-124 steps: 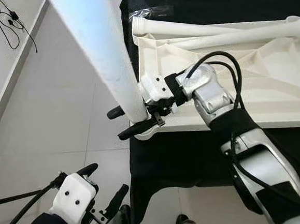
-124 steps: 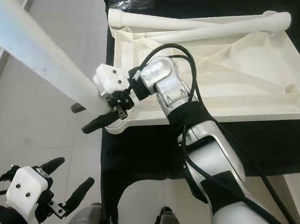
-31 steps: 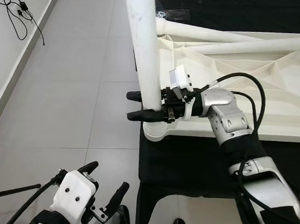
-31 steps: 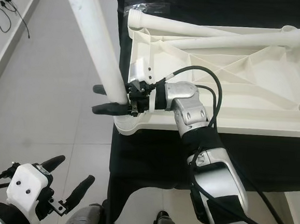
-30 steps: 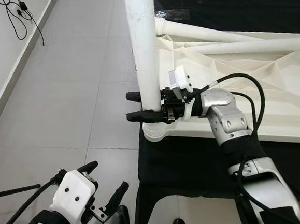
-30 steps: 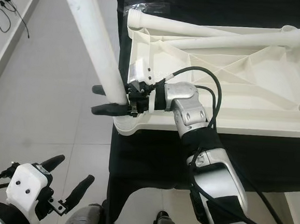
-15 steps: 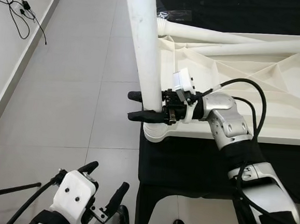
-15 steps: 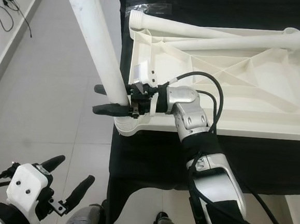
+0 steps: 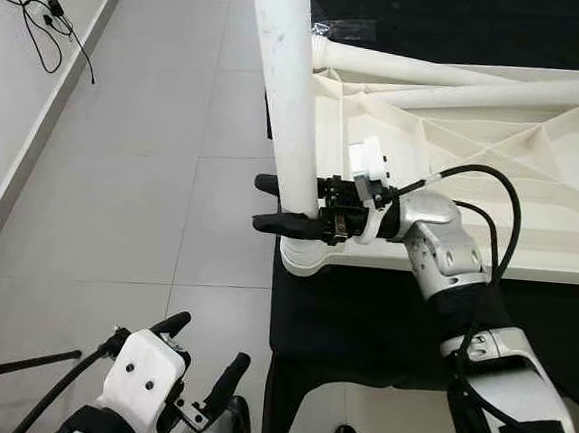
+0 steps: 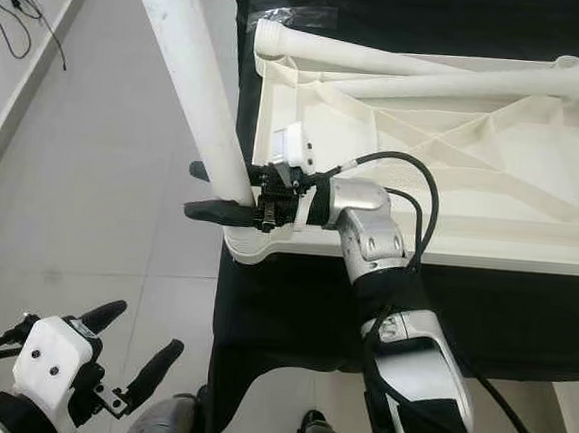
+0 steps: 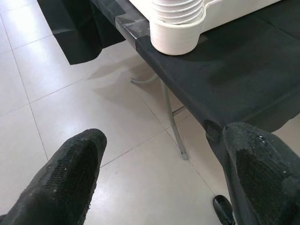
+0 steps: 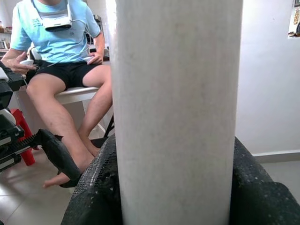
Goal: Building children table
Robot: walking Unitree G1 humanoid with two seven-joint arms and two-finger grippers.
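1. Pale glossy floor tiles point(image 9: 123, 163) surround a black-draped table point(image 10: 292, 317).
2. An upturned, ribbed white plastic tabletop point(image 10: 454, 169) lies there.
3. The right gripper point(image 9: 288, 205) jaws clench a smooth white cylindrical leg point(image 9: 289, 96) standing at the tabletop's corner socket point(image 11: 177, 28).
4. The left gripper point(image 9: 203, 360) jaws hang spread.

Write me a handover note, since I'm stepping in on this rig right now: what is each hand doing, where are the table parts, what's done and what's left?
Right hand: shut on the white table leg, which stands in the corner socket of the upturned tabletop.
Left hand: open, idle, low over the floor.
Tabletop lies underside up on a black-covered table. Two more legs lie loose across its far edge.
Done: one leg placed in its socket; whether it is fully seated cannot be told.
Left: release this leg, then fit the remaining ones.
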